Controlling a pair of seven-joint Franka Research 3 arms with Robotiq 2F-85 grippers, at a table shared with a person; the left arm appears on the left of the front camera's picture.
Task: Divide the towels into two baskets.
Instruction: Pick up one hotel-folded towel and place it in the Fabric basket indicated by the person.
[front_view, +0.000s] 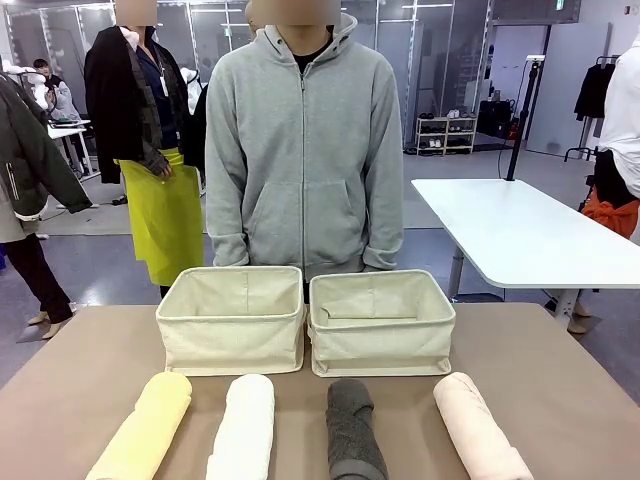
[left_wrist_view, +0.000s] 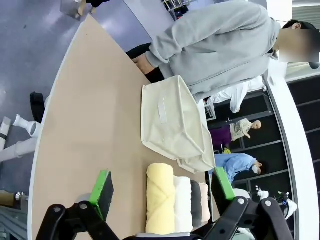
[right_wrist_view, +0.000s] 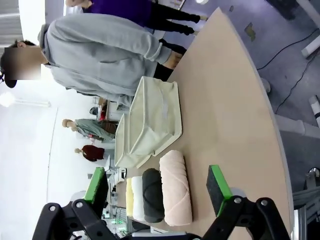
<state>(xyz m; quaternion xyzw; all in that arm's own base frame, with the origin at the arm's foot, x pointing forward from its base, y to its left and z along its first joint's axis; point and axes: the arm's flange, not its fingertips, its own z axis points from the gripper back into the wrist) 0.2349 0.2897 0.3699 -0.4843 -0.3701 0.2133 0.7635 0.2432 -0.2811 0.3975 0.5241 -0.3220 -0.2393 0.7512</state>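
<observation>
Towels (front_view: 245, 425) on my side of the baskets (front_view: 230, 345) look soft, light and squashy; I'd pinch each roll mid-length. Left gripper (left_wrist_view: 162, 186) and right gripper (right_wrist_view: 157, 184) both stand wide, empty.

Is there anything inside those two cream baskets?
Nothing shows inside the left basket or the right basket, only their cloth linings. Their front walls hide the very bottoms. The yellow towel, white towel, grey towel and pink towel lie in front.
</observation>
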